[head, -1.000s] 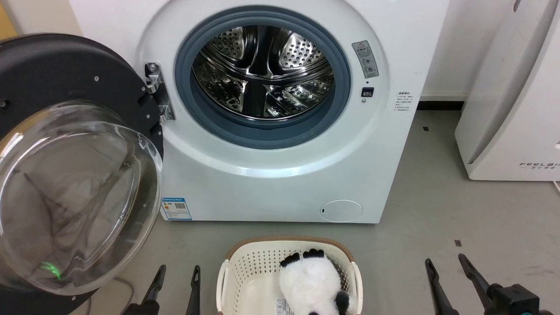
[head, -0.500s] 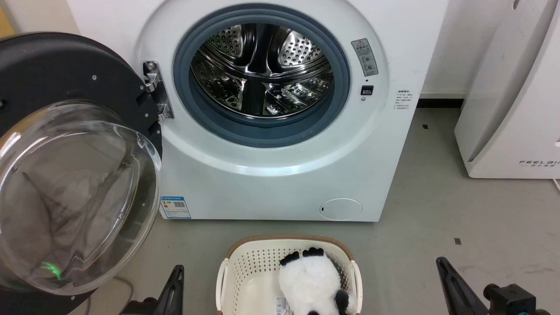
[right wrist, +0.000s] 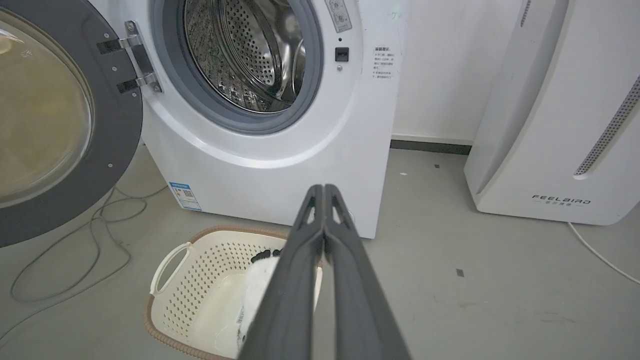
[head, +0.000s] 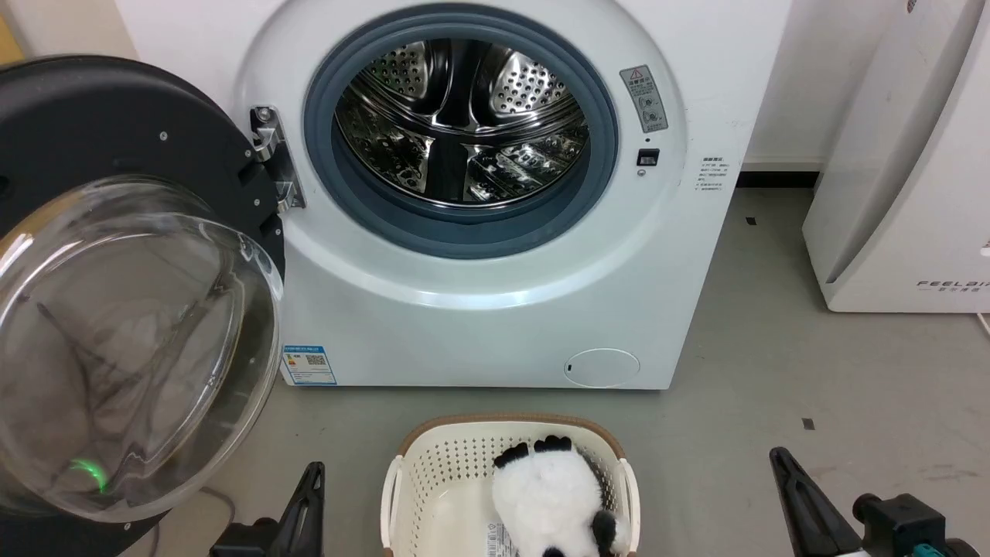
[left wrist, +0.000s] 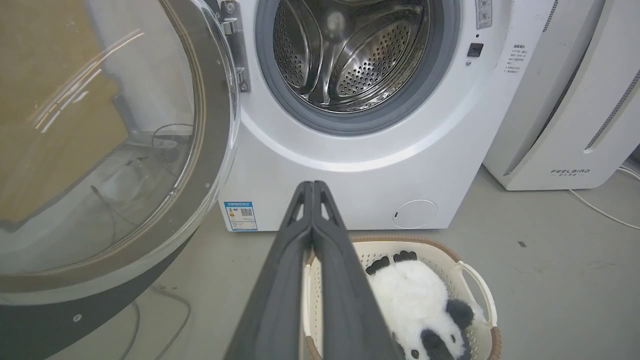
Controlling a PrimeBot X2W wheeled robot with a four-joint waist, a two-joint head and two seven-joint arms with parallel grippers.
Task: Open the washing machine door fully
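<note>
Grey floor [head: 773, 371]; washing machine door [head: 131, 309] wide open, apart from clenched left fingers [left wrist: 282, 280], right fingers [right wrist: 295, 280].

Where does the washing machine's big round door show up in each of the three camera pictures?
Head view: the washing machine door takes the left side, swung open, its glass bowl bulging toward the camera.
Left wrist view: upper left, running off the left edge.
Right wrist view: far left, cut by the edge.
Shared landmark: the metal hinge at the door's right edge, seen in all three views.
</note>
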